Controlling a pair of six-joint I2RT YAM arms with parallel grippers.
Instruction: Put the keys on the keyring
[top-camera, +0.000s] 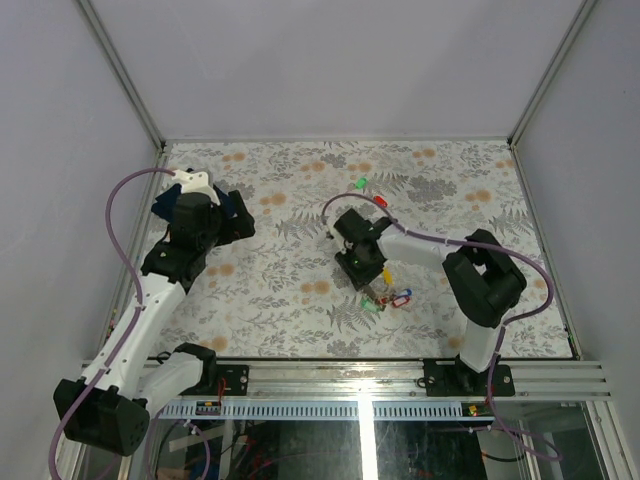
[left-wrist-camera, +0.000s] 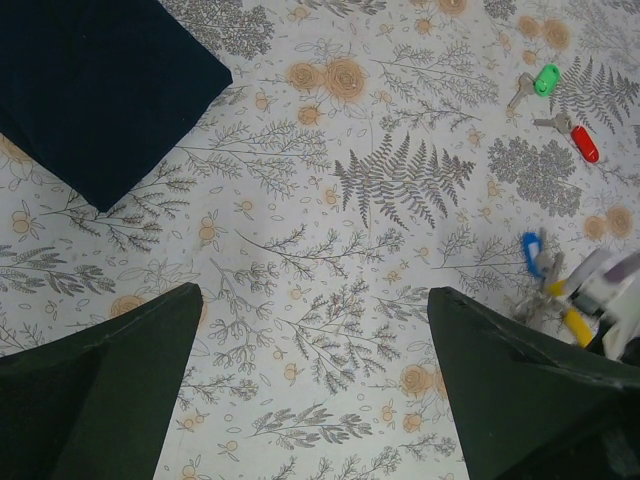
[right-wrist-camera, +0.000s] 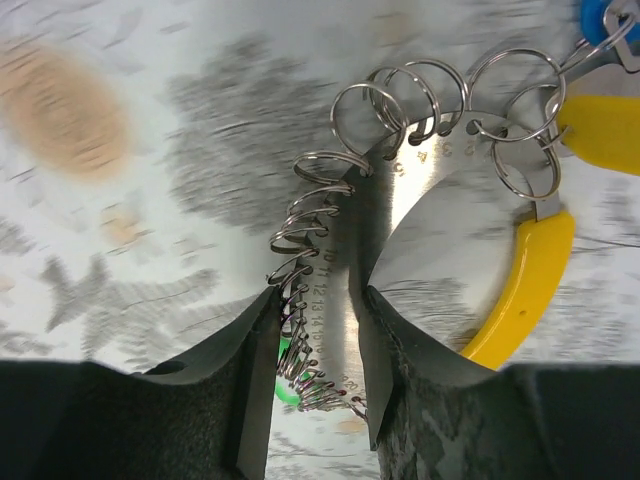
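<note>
My right gripper (right-wrist-camera: 318, 300) is shut on the keyring (right-wrist-camera: 335, 255), a silvery numbered band strung with several small split rings. Yellow tags (right-wrist-camera: 530, 270), a blue tag (right-wrist-camera: 600, 15) and a green tag (right-wrist-camera: 290, 365) hang on or beside it. In the top view this gripper (top-camera: 370, 278) is at mid-table, with tagged keys (top-camera: 390, 300) bunched just below it. A loose green key (top-camera: 362, 184) and a loose red key (top-camera: 381, 200) lie farther back; they also show in the left wrist view as the green key (left-wrist-camera: 545, 80) and the red key (left-wrist-camera: 585, 143). My left gripper (left-wrist-camera: 315, 380) is open and empty above bare tablecloth.
A dark blue folded cloth (left-wrist-camera: 95, 85) lies at the back left, beside my left gripper (top-camera: 228, 225). The floral tablecloth (top-camera: 290, 290) covers the table. Grey walls enclose three sides, and a metal rail (top-camera: 400, 372) runs along the near edge.
</note>
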